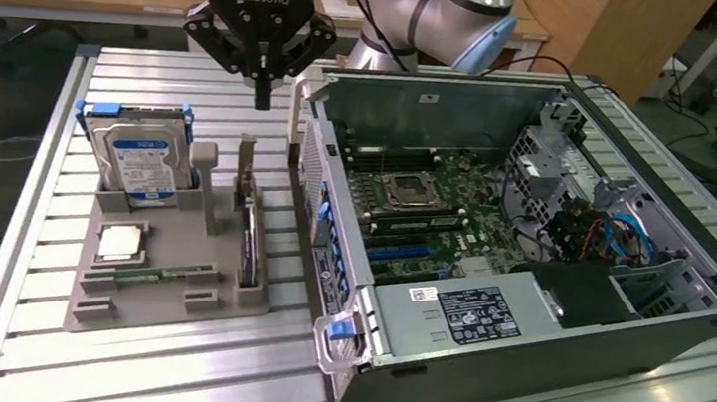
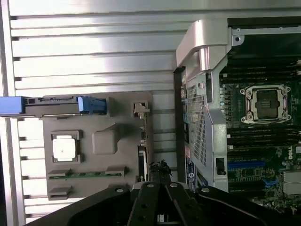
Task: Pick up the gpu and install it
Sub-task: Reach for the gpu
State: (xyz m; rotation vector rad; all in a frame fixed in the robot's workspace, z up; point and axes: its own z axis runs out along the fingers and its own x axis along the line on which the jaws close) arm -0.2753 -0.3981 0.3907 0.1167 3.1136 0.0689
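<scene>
So the gripper [image 1: 262, 99] was pinched fully shut, holding nothing, pointing straight down, with the arm [image 1: 439, 9] bent behind it.

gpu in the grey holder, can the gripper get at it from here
Probably yes: the gripper hangs above the gpu, which stands on edge in the holder, nothing over it; its shut jaws must open first.

On the table [image 1: 139, 383], the holder [image 1: 181, 242] bearing hard drive [image 1: 143, 153] and gpu [image 1: 247, 239] lies to the exterior view's left of the computer case [image 1: 487, 375].
</scene>
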